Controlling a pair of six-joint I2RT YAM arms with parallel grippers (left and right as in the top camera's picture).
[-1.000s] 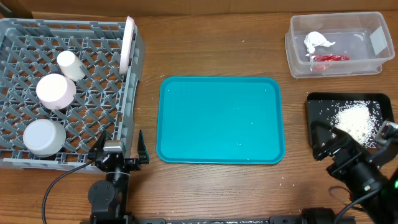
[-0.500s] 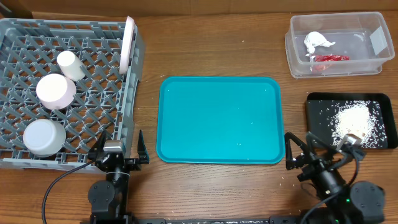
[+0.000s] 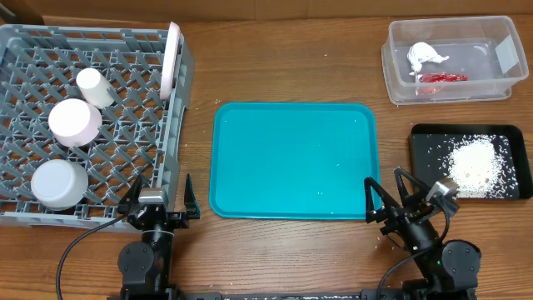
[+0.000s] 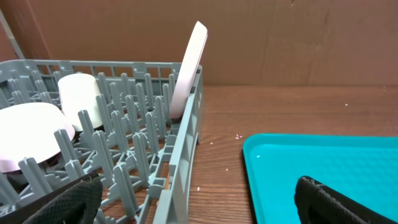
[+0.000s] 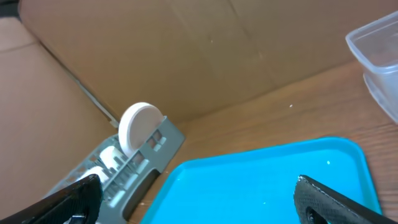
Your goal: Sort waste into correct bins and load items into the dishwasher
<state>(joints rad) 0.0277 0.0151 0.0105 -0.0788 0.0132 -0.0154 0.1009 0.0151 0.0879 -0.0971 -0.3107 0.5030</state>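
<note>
The grey dish rack [image 3: 158, 158] at the left holds a small white cup [image 3: 93, 87], two upturned round dishes [image 3: 75, 122] [image 3: 58, 183] and a plate [image 3: 173, 58] standing on edge. The plate also shows in the left wrist view [image 4: 188, 68] and the right wrist view [image 5: 138, 126]. The clear tub [image 3: 400, 87] at the back right holds the white tissue wad [image 3: 425, 55] and the red wrapper [image 3: 440, 77]. My left gripper [image 3: 160, 200] is open and empty at the rack's front right corner. My right gripper [image 3: 390, 197] is open and empty at the teal tray's front right corner.
The flat teal tray [image 3: 293, 158] lies in the middle. A black tray [image 3: 426, 150] with loose white grains [image 3: 476, 165] sits at the right. A cardboard wall stands behind the table.
My right arm has moved left from the black tray and come down some way, its gripper now beside the teal tray. The left arm has not moved.
</note>
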